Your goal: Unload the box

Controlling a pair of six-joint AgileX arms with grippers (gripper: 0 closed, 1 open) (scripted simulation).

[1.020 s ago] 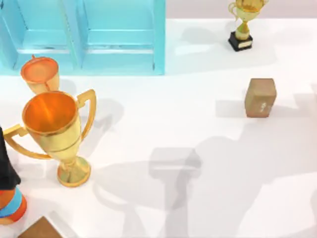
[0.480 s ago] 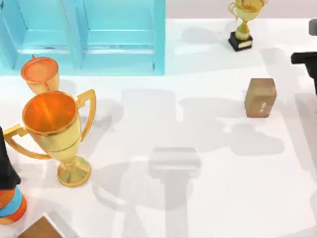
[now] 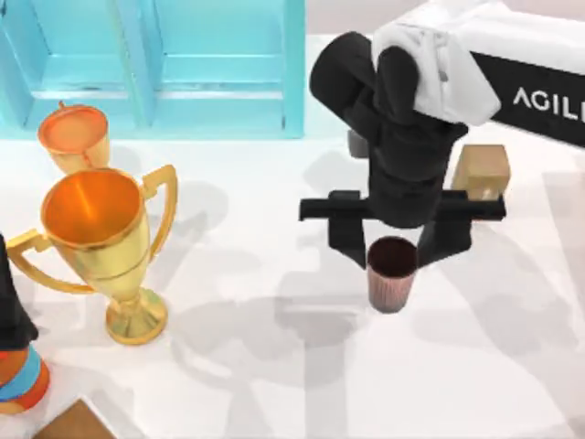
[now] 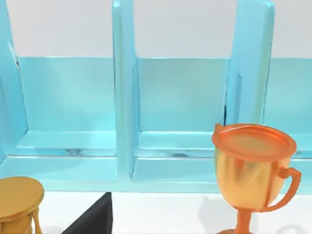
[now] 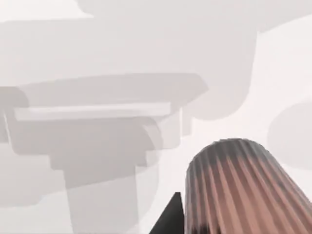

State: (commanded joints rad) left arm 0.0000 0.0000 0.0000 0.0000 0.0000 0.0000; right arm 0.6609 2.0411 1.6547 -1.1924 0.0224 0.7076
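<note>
My right gripper point(image 3: 393, 245) grips the ribbed cup point(image 3: 391, 273), mid-table; next, lower and release toward 6 o'clock.

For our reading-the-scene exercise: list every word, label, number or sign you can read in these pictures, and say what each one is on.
"AGIL", cut off at the picture's edge: white letters on the black band of the right arm, in the top view.
The brown block behind that arm shows no readable mark.
The gold trophy, the smaller orange cup, the ribbed brown cup and the blue box carry no text.
</note>
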